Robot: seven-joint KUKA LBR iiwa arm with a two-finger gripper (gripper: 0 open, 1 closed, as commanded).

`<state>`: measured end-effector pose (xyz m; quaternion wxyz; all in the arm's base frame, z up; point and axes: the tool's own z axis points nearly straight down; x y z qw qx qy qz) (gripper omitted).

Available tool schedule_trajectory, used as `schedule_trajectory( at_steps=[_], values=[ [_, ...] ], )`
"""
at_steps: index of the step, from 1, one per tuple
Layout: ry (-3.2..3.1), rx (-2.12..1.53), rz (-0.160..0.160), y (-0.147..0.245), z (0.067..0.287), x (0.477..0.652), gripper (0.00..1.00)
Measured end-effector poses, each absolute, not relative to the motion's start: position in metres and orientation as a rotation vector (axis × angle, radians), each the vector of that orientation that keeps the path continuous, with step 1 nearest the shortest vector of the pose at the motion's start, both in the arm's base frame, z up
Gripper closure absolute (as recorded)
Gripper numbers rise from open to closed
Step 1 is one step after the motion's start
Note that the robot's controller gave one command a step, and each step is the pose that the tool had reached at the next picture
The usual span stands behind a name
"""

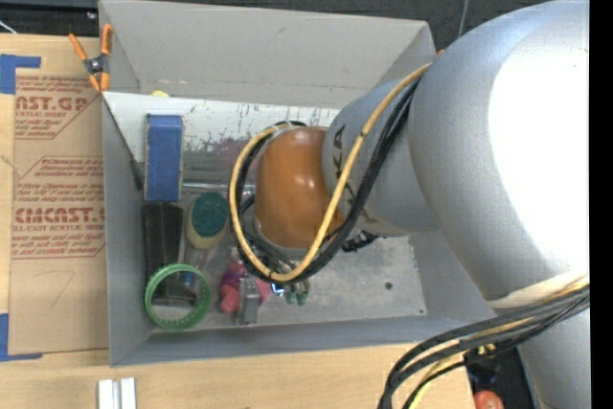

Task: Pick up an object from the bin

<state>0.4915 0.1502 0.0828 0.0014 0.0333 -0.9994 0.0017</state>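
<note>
1. Several small things lie in the left part of the bin (268,53). The green ring (177,298) in its near left corner serves as the reference point.
2. The tool (259,288) sits low in the bin, just right of the green ring and beneath the arm's orange cover (292,187). Whether it is spread or pressed together cannot be told.
3. The nearest thing is a small pink piece (231,290), lying between the green ring and the tool and close against the tool. Its exact shape is unclear.
4. Other things:
   - a round green-topped cap (207,217) lies just beyond the green ring, to its right;
   - a black block (161,233) lies directly beyond the green ring;
   - a blue block (163,158) lies farther beyond the ring, toward the far wall.
5. In my judgement the pink piece is probably light, stiff plastic. It is not fragile, but may be smooth and apt to slip. The best hold appears to be across its narrow middle, on the side away from the green ring.
6. Risk: the green ring lies just beside the pink piece and could be nudged or caught during a lift.
</note>
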Motion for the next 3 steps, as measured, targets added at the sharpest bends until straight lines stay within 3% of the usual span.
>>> schedule_trajectory(
  at_steps=[1,2,3],
  values=[
    [-3.171,0.041,-0.011,0.154,0.167,0.508,1.00],
    [-3.118,0.057,0.013,0.143,0.084,0.491,1.00],
    [-3.171,0.068,-0.013,0.158,0.198,0.498,1.00]
  ],
)
